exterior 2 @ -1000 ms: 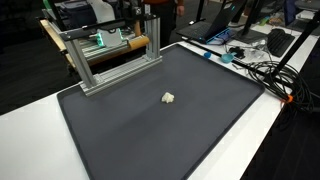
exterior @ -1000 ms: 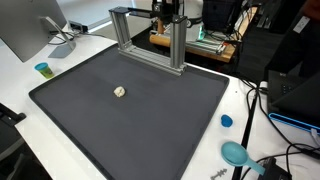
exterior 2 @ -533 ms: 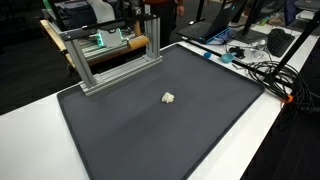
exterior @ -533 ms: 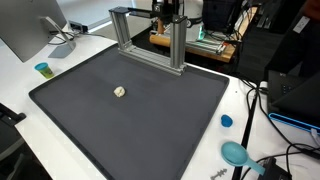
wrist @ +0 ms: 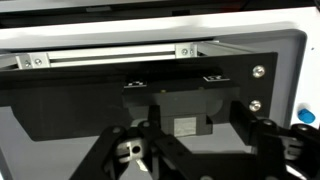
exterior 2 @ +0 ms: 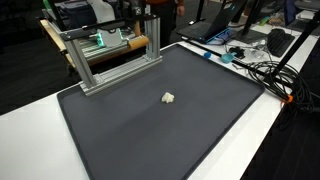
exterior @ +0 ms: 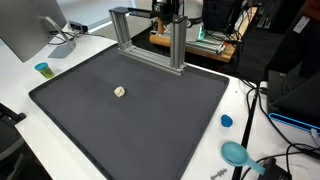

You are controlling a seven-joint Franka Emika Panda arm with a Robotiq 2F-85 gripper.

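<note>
In the wrist view my gripper (wrist: 198,120) stands with its two dark fingers (wrist: 244,125) well apart and nothing gripped between them. Past the fingers sits a dark block with a pale label (wrist: 186,127), on a black surface below an aluminium rail (wrist: 110,57). In both exterior views the arm (exterior: 167,10) (exterior 2: 152,10) stays at the back, behind the aluminium frame (exterior: 150,42) (exterior 2: 110,55), and its jaws are too small to make out there. A small pale object (exterior: 119,91) (exterior 2: 168,98) lies alone on the black mat (exterior: 160,130) (exterior 2: 150,140), far from the gripper.
A monitor (exterior: 28,30) and a small teal cup (exterior: 42,69) stand on the white table beside the mat. A blue lid (exterior: 226,121) and a teal round object (exterior: 235,153) lie on the other side. Cables (exterior 2: 262,68) trail along the table edge.
</note>
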